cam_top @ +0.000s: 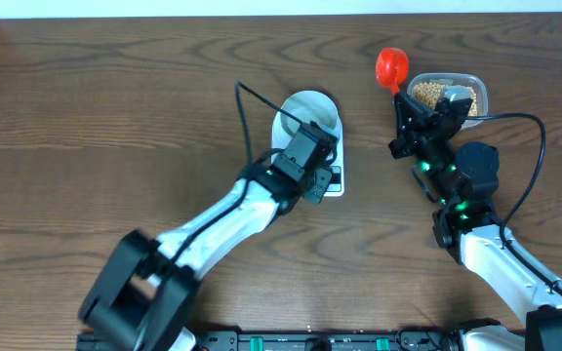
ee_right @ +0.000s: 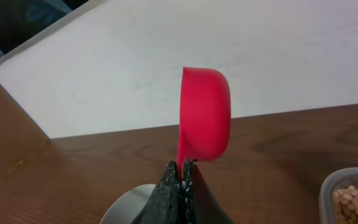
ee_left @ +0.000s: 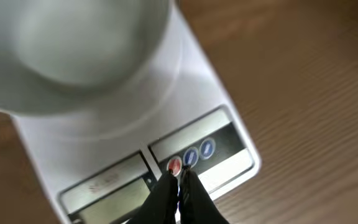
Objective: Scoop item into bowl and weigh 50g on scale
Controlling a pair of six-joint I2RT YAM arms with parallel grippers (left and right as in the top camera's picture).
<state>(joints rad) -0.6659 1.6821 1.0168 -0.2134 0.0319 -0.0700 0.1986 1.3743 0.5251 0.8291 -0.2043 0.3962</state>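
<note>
The pale bowl point(cam_top: 307, 112) stands empty on the white scale point(cam_top: 339, 185) at mid-table. My left gripper point(cam_top: 324, 174) is shut with nothing in it. In the left wrist view its tips point(ee_left: 180, 174) rest at the red button point(ee_left: 174, 165) on the scale's front point(ee_left: 229, 168), below the bowl point(ee_left: 73, 50). My right gripper point(cam_top: 401, 97) is shut on the handle of a red scoop point(cam_top: 391, 66). The scoop point(ee_right: 205, 115) stands on edge above the gripper point(ee_right: 183, 167) and I see no beans in it. The beans point(cam_top: 444, 95) lie in a clear tub at the right.
The clear tub point(cam_top: 478, 90) sits at the back right, its corner and beans point(ee_right: 356, 202) showing in the right wrist view. A black cable point(cam_top: 247, 107) loops over the table left of the bowl. A pale wall point(ee_right: 166, 56) rises behind the table's far edge.
</note>
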